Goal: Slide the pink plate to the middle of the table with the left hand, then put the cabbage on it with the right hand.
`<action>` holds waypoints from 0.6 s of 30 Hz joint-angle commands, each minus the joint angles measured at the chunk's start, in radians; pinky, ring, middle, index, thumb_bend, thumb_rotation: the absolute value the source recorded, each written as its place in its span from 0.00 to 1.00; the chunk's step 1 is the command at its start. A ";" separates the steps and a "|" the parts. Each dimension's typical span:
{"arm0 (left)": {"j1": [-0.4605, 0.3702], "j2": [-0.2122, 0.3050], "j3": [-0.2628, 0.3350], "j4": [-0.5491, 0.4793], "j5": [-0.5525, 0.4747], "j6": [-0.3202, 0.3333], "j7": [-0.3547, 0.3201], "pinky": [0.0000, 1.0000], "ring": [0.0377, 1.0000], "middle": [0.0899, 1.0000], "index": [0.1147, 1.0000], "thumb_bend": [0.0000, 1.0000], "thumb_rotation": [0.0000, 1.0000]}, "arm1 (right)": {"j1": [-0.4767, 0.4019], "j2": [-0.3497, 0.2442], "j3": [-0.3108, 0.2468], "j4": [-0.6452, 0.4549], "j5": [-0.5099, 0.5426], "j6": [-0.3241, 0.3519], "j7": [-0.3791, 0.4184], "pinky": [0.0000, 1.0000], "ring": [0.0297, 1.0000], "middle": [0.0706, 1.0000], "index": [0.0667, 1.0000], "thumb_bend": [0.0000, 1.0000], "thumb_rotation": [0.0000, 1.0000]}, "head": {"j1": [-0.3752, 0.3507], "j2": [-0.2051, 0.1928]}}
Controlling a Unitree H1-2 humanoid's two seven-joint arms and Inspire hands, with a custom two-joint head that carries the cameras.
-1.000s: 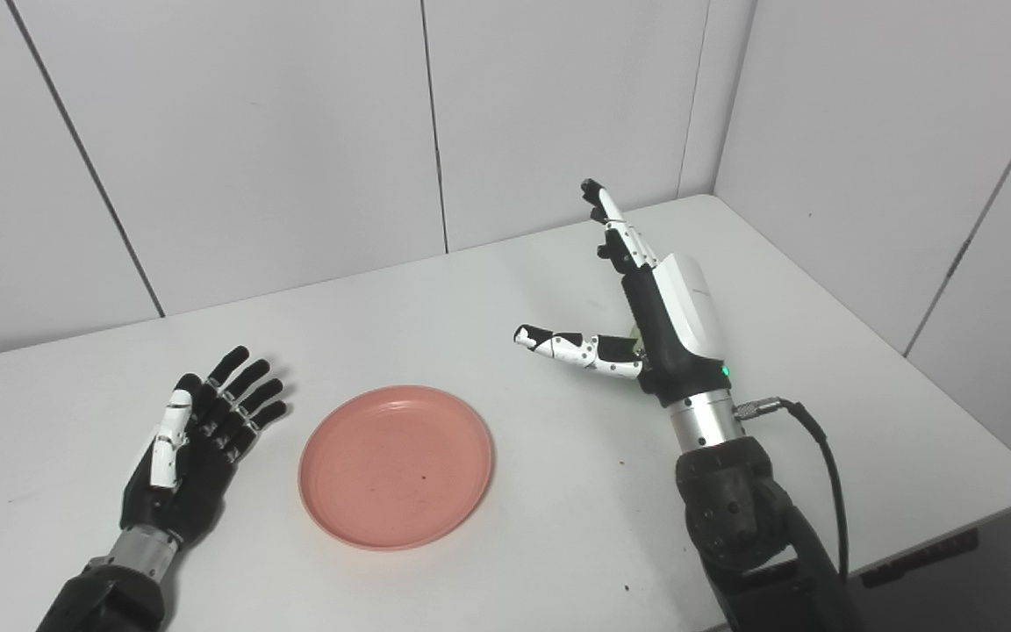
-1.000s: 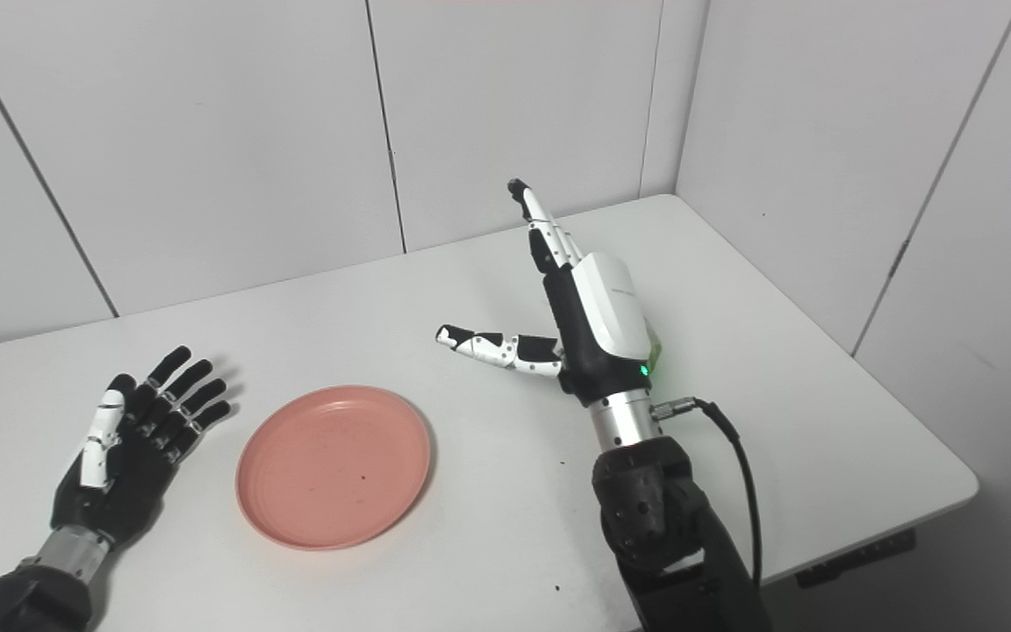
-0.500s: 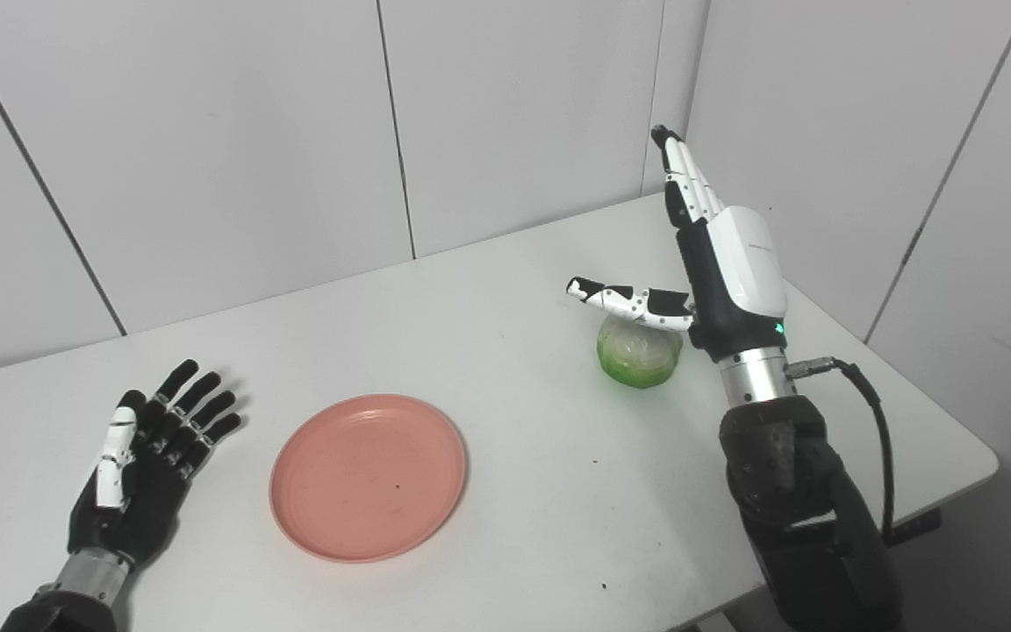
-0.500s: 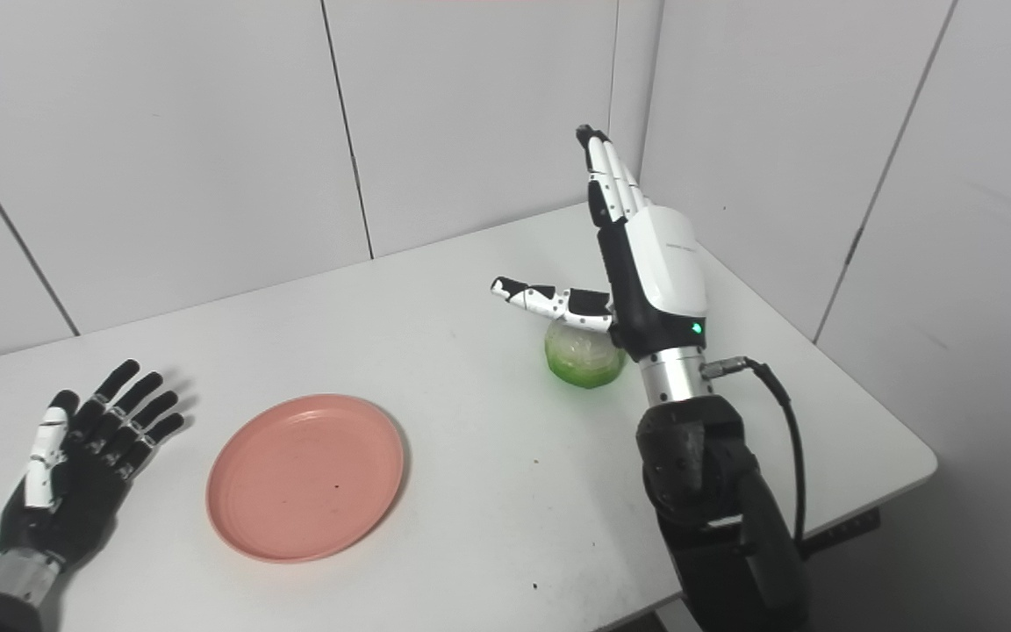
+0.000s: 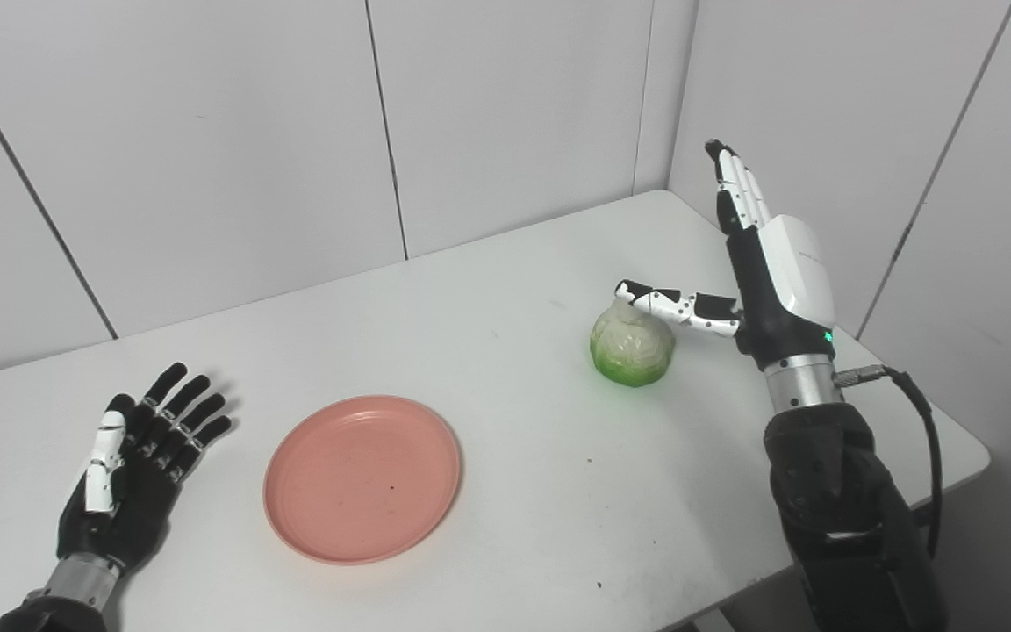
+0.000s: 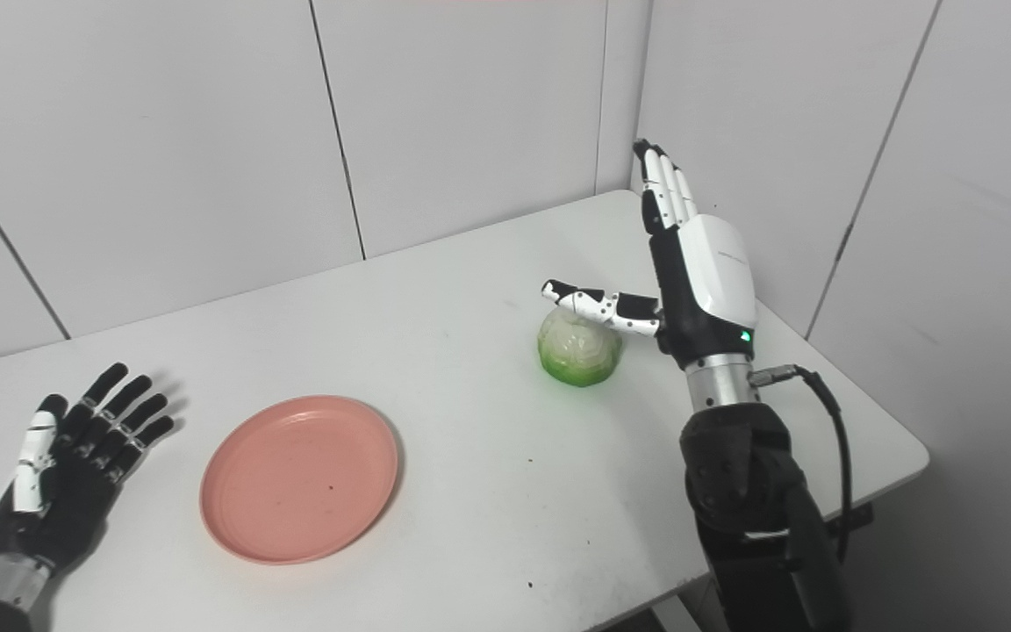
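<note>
A pale cabbage [image 5: 633, 348] with a bright green base sits on the white tabletop [image 5: 505, 333], right of the empty pink plate [image 5: 362, 477]. The right hand [image 5: 773, 281] stands beside it, fingers straight and close together, thumb over the cabbage, gripping nothing. The left hand [image 5: 132, 474] lies open, palm up, left of the plate.

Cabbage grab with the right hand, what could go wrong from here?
The cabbage is round, and the open right hand has only its thumb over the top, so closing could roll it away. It also sits toward the table's far right corner, and the pink plate is well to its left.
</note>
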 commanded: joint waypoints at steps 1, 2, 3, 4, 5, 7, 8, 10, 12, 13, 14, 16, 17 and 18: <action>0.068 0.016 -0.001 0.050 0.019 0.059 0.026 0.82 0.84 0.86 0.85 0.48 0.91 | -0.017 -0.010 -0.004 0.007 0.010 0.015 -0.010 0.84 0.98 1.00 1.00 1.00 0.55 | 0.000 0.004; 0.068 0.016 0.000 0.051 0.018 0.058 0.024 0.83 0.84 0.86 0.85 0.48 0.91 | -0.018 -0.006 -0.001 0.012 0.014 0.018 -0.013 0.85 0.98 1.00 1.00 1.00 0.55 | 0.000 0.004; 0.068 0.016 0.001 0.053 0.017 0.056 0.024 0.83 0.84 0.86 0.85 0.48 0.91 | -0.018 -0.002 0.004 0.025 0.011 0.026 -0.012 0.84 0.98 1.00 1.00 1.00 0.56 | 0.000 0.004; 0.067 0.016 0.002 0.053 0.017 0.056 0.023 0.82 0.84 0.86 0.85 0.47 0.91 | -0.019 -0.001 0.008 0.033 0.009 0.032 -0.011 0.84 0.98 1.00 1.00 1.00 0.57 | 0.000 0.004; 0.068 0.017 0.002 0.050 0.018 0.058 0.025 0.82 0.84 0.86 0.85 0.47 0.91 | -0.020 0.001 0.013 0.046 0.004 0.034 -0.014 0.84 0.98 1.00 1.00 1.00 0.58 | 0.001 0.008; 0.069 0.018 0.001 0.045 0.020 0.062 0.028 0.82 0.84 0.86 0.84 0.47 0.91 | -0.022 0.002 0.021 0.063 0.004 0.036 -0.018 0.84 0.98 1.00 1.00 1.00 0.59 | 0.001 0.010; 0.070 0.019 0.000 0.043 0.021 0.063 0.029 0.82 0.84 0.86 0.84 0.47 0.91 | -0.023 0.002 0.024 0.071 0.009 0.039 -0.018 0.84 0.98 1.00 1.00 1.00 0.60 | 0.001 0.010; 0.070 0.020 -0.001 0.042 0.022 0.067 0.031 0.82 0.84 0.86 0.85 0.48 0.91 | -0.024 0.001 0.029 0.100 0.019 0.028 -0.027 0.84 0.98 1.00 1.00 1.00 0.60 | 0.001 0.012; 0.070 0.023 -0.001 0.043 0.021 0.066 0.028 0.82 0.84 0.86 0.85 0.48 0.90 | -0.027 0.000 0.034 0.127 0.029 0.008 -0.044 0.84 0.98 1.00 1.00 1.00 0.61 | 0.002 0.019; 0.070 0.023 0.000 0.042 0.021 0.066 0.028 0.83 0.84 0.86 0.85 0.48 0.90 | -0.030 -0.001 0.037 0.142 0.031 0.000 -0.053 0.84 0.97 1.00 1.00 1.00 0.61 | 0.002 0.019; 0.070 0.023 0.000 0.041 0.020 0.067 0.027 0.83 0.84 0.87 0.85 0.48 0.91 | -0.032 -0.003 0.041 0.153 0.031 -0.003 -0.060 0.84 0.97 1.00 1.00 1.00 0.62 | 0.002 0.019; 0.070 0.025 -0.001 0.040 0.019 0.069 0.025 0.83 0.84 0.87 0.85 0.48 0.91 | -0.037 -0.002 0.050 0.173 0.027 -0.002 -0.075 0.84 0.97 1.00 1.00 1.00 0.63 | 0.002 0.020; 0.069 0.025 0.000 0.040 0.018 0.071 0.024 0.83 0.84 0.87 0.86 0.48 0.91 | -0.039 -0.003 0.053 0.183 0.032 -0.005 -0.081 0.84 0.97 1.00 1.00 1.00 0.63 | 0.002 0.020; 0.069 0.025 0.000 0.040 0.016 0.073 0.024 0.83 0.84 0.87 0.86 0.47 0.91 | -0.040 -0.003 0.056 0.190 0.037 -0.007 -0.086 0.84 0.97 1.00 1.00 1.00 0.63 | 0.002 0.020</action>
